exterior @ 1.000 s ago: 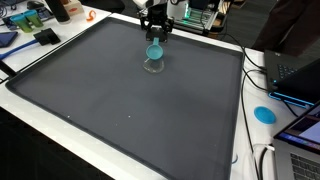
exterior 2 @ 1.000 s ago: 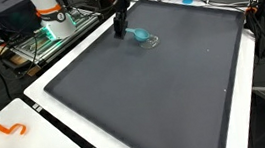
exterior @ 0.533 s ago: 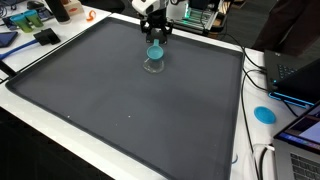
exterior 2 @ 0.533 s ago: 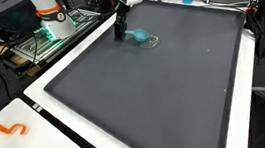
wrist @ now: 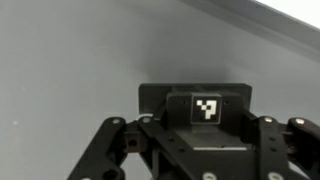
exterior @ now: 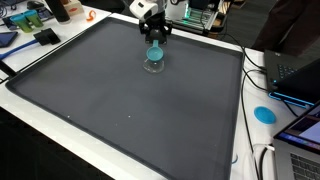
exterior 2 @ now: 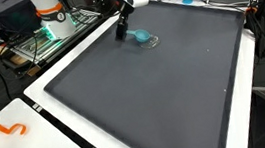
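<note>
Teal object point(exterior: 154, 52) is held in the claw over a clear base point(exterior: 154, 67) near the far edge of the mat point(exterior: 120, 110) on the tabletop point(exterior 2: 37, 115). The claw point(exterior: 154, 40) has the object's handle end between its fingers, and whether it is spread or pressed together cannot be told.

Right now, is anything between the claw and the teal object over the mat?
Nothing visible does. The claw holds the teal object, with no bare mat between them; the clear piece lies on its far side.
</note>
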You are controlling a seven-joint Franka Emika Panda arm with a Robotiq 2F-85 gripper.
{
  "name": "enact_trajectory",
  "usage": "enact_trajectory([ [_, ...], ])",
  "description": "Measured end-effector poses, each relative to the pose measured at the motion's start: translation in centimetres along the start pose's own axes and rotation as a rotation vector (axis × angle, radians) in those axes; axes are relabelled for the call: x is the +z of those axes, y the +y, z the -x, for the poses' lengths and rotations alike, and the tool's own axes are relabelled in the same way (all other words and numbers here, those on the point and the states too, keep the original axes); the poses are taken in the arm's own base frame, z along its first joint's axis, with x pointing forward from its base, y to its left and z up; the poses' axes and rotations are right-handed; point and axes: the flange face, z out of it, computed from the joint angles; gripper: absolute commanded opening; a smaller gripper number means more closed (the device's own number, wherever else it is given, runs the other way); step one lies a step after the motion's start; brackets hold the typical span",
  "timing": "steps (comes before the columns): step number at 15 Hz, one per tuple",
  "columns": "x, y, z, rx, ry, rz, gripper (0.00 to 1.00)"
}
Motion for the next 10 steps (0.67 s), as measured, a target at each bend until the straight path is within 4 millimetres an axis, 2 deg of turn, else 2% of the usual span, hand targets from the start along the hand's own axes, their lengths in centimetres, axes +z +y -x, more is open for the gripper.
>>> enact_trajectory([
  [10, 1.2, 0.6, -1.9, -0.043, -0.073, -0.023, 0.31],
])
